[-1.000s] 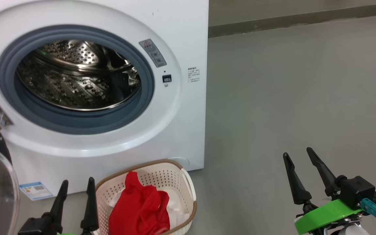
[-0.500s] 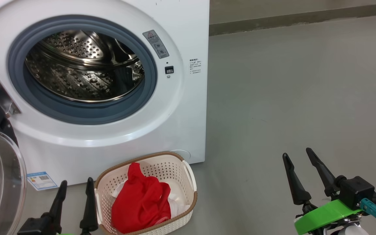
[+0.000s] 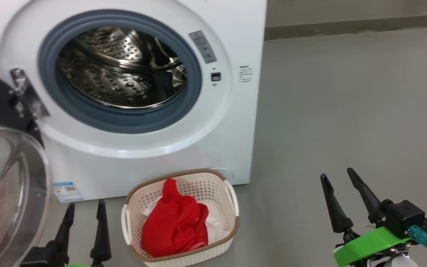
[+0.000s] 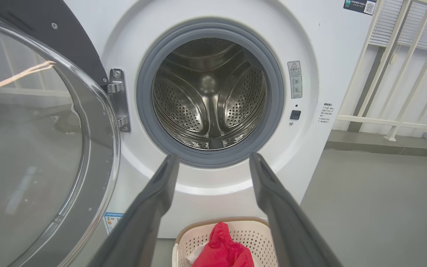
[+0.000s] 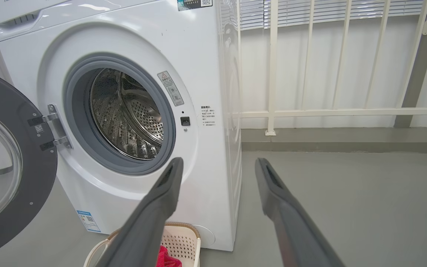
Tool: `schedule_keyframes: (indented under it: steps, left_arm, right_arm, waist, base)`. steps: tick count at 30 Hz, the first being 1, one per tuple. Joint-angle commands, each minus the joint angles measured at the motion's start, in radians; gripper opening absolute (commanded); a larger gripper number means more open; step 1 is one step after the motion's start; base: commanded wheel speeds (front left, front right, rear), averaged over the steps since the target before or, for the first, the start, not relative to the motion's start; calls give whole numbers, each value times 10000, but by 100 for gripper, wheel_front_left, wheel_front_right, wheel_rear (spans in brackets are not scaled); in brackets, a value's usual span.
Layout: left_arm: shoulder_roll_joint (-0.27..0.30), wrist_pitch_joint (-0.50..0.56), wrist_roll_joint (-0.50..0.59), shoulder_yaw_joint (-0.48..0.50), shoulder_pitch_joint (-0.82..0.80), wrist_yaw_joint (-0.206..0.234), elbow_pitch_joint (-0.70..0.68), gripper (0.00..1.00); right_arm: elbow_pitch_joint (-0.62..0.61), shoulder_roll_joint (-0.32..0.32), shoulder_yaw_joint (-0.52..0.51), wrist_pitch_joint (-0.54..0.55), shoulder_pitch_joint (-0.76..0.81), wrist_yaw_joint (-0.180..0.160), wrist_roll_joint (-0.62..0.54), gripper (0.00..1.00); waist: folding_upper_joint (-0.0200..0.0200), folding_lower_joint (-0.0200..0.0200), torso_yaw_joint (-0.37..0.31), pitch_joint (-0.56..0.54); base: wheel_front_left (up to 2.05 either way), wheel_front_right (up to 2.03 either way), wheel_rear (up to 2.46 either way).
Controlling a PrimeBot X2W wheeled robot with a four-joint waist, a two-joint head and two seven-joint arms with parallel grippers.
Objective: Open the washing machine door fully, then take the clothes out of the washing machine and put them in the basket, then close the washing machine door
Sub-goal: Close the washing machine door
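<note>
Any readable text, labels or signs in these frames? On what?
None legible.
On the washing machine front, grey warning sticker: red triangle sign, text too small.
Beside it, black print block: too small.
Low on the front, blue label: QR code, text blurred.
Top corner, dark QR sticker: unreadable.

Head view: looking down from above on the washing machine and basket. Left wrist view faces the drum squarely and near, right wrist view obliquely; all share the door.
</note>
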Motion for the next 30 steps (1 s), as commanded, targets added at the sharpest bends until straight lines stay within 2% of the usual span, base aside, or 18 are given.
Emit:
schedule_keyframes:
  steps: [1,25,30]
  left_arm:
    - [125,-122,123,335,-68,47,-348,100]
    - [240,-122,336,293,29,201,-905,100]
    - [248,-122,389,242,81,270,-961,100]
  right_arm:
    - [-275,-147,261,-63,-191,63,13,100]
    - [-458,-18,454,-63,-212,63,67,100]
    - [-466,8,499,-63,-221,63,69,100]
  waist:
    - [0,0,400,-7]
    - [0,0,3606,-10]
    - [0,0,4078,-41]
  base:
    - [0,0,0]
    - [0,0,0]
    - [0,0,0]
